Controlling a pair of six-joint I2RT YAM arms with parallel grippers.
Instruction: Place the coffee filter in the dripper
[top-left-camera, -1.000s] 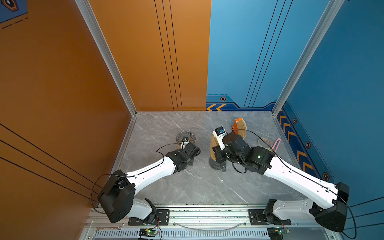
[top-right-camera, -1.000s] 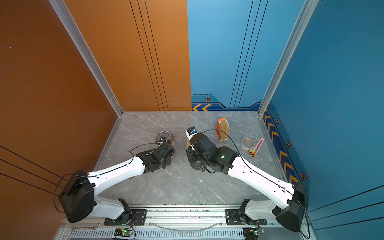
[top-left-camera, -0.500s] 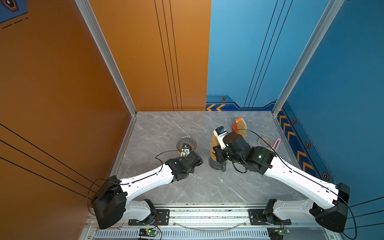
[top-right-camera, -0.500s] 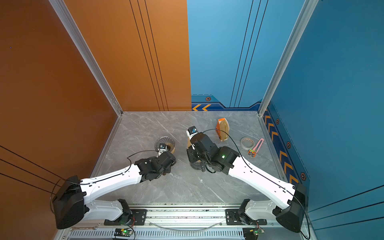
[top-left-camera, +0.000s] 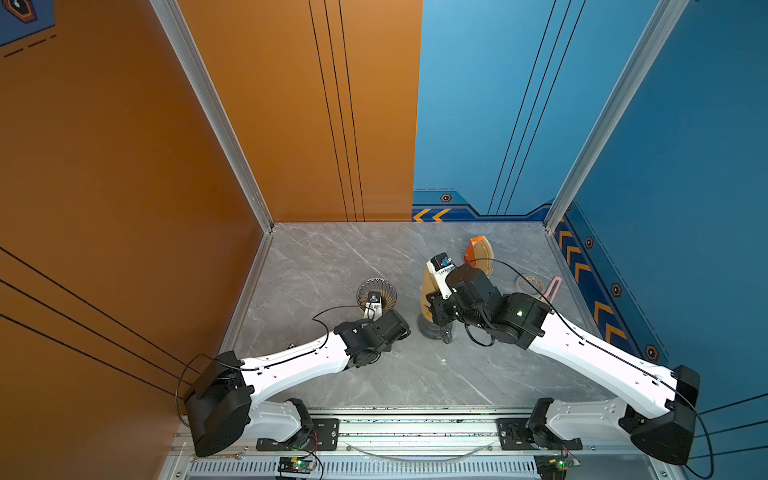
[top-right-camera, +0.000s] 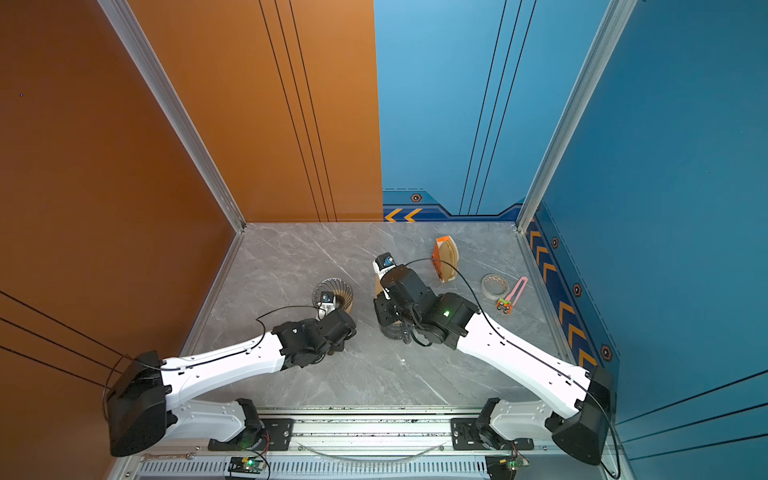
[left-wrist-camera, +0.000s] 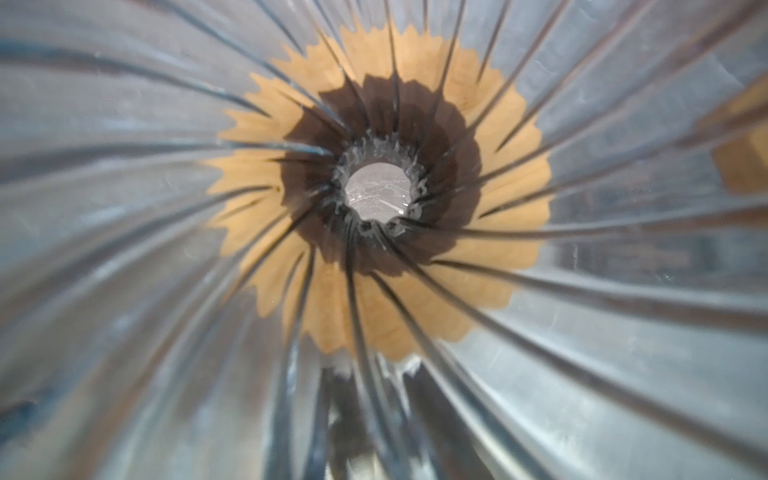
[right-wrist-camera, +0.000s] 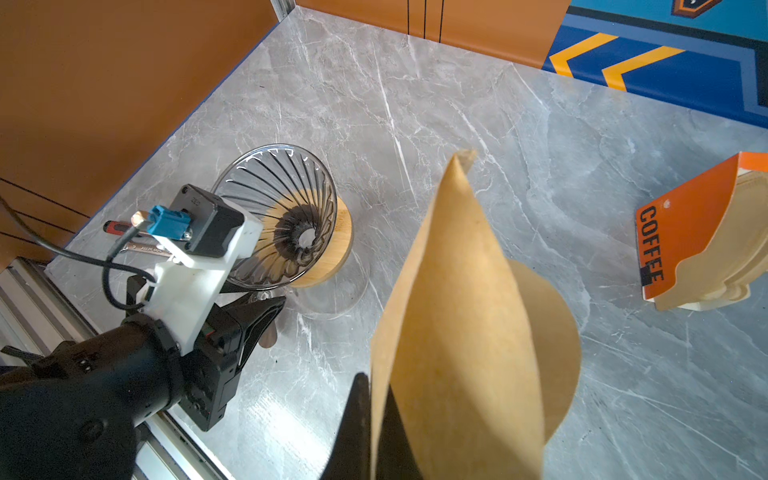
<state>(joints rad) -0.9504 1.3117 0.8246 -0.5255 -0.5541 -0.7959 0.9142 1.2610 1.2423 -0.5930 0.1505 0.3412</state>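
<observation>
The dripper (top-left-camera: 376, 293) (top-right-camera: 332, 293) is a clear ribbed glass cone on a round wooden base (right-wrist-camera: 332, 249), standing left of centre on the table. My left gripper (right-wrist-camera: 272, 307) (top-left-camera: 384, 320) sits at the near side of its foot. Its fingers show only as dark blurs through the glass in the left wrist view, which looks straight down the dripper's hole (left-wrist-camera: 378, 191). My right gripper (right-wrist-camera: 376, 390) (top-left-camera: 432, 307) is shut on the edge of a brown paper coffee filter (right-wrist-camera: 457, 311) (top-left-camera: 428, 286), held upright above the table to the right of the dripper.
An orange "COFFEE" holder (right-wrist-camera: 685, 249) (top-left-camera: 478, 253) with a stack of filters stands behind the right arm. A tape roll (top-right-camera: 494, 286) and a pink tool (top-right-camera: 515, 293) lie by the right wall. A red-handled tool (right-wrist-camera: 124, 228) lies near the left wall.
The left arm has pulled back toward the front and its elbow has dropped. The dripper has shifted slightly nearer and to the right with it. The right arm and filter have stayed still.
</observation>
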